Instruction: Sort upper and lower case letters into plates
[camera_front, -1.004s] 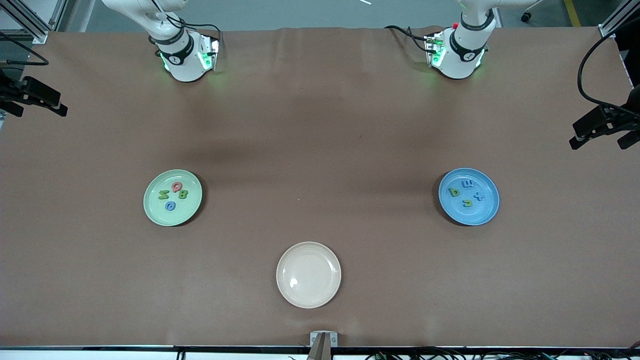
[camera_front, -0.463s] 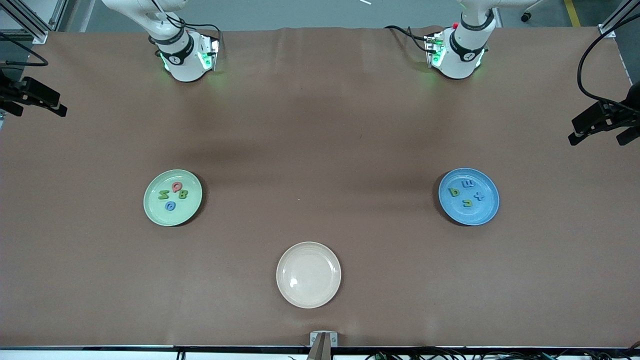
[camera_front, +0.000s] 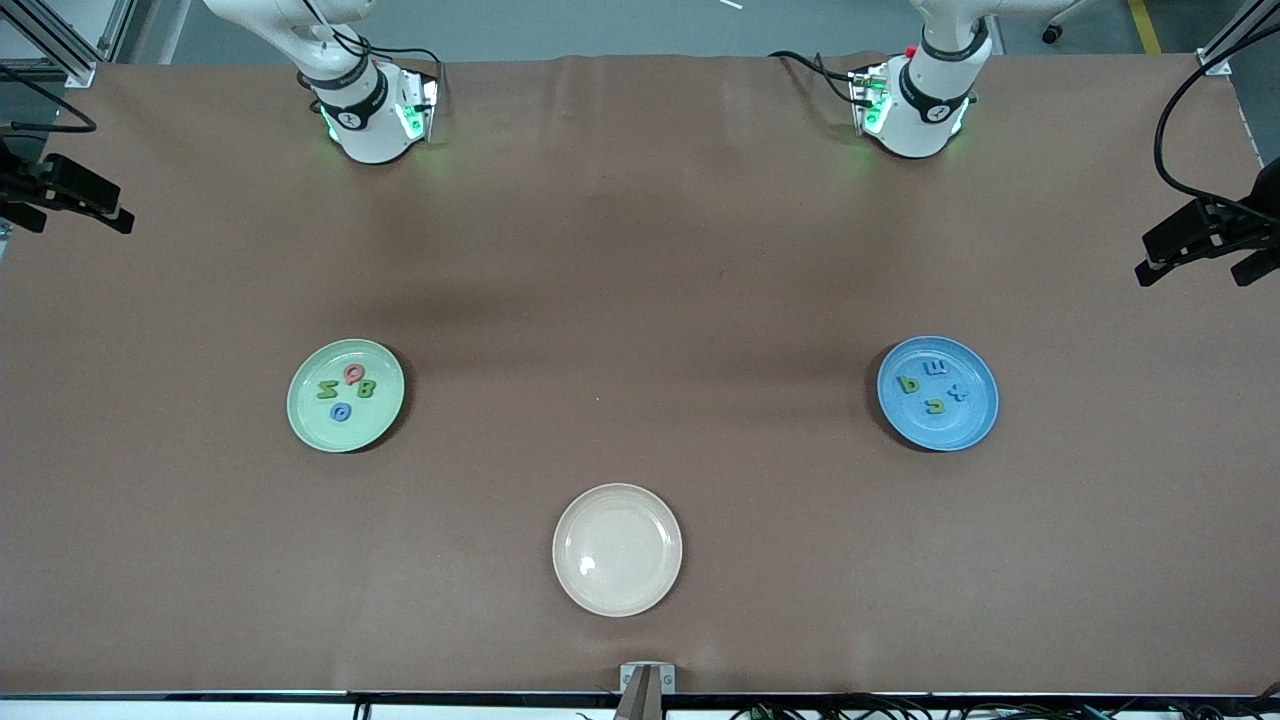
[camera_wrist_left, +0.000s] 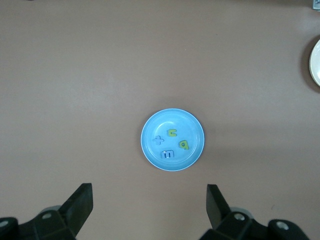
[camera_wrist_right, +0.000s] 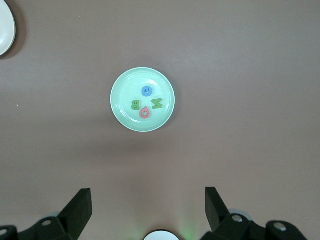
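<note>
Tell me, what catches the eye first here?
Three plates on a brown table: a mint green plate toward the right arm's end holding four capital letters, a blue plate toward the left arm's end holding four lowercase letters, and a bare cream plate nearest the front camera.

A robotics lab: brown-covered table (camera_front: 640, 250), aluminium framing (camera_front: 60, 40), black grippers at the sides

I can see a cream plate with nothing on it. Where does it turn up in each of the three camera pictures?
Front view: cream plate, nearest the camera, between the two other plates.
Left wrist view: only a sliver of it at the picture's edge.
Right wrist view: part of it in a corner.
Shared landmark: the brown tabletop under everything.
</note>
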